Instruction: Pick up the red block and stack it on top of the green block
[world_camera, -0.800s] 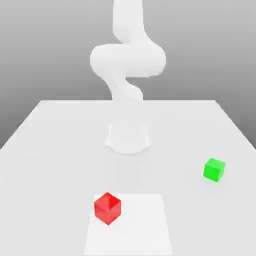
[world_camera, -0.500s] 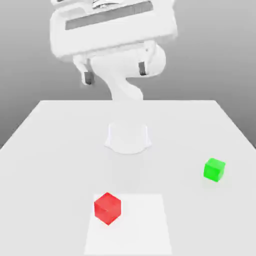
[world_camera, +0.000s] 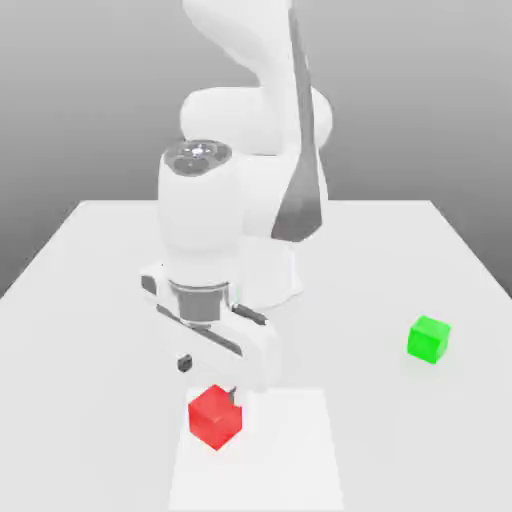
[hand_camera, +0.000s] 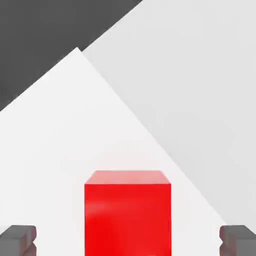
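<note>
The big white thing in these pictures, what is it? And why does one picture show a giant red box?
The big white thing is a robot arm in a computer-made world. It stands on a white table. At its end is a claw with two fingers, which are open now and hold nothing.

One picture is taken from a camera off to the side, looking at the whole table. There the claw hangs just over a small red block, and a green block sits apart on that picture's right.

The other picture comes from a camera on the robot's hand. It is very close to the red block, so the block looks huge. The dark grey bits at the corners are the claw's fingertips, one on each side of the block.
</note>
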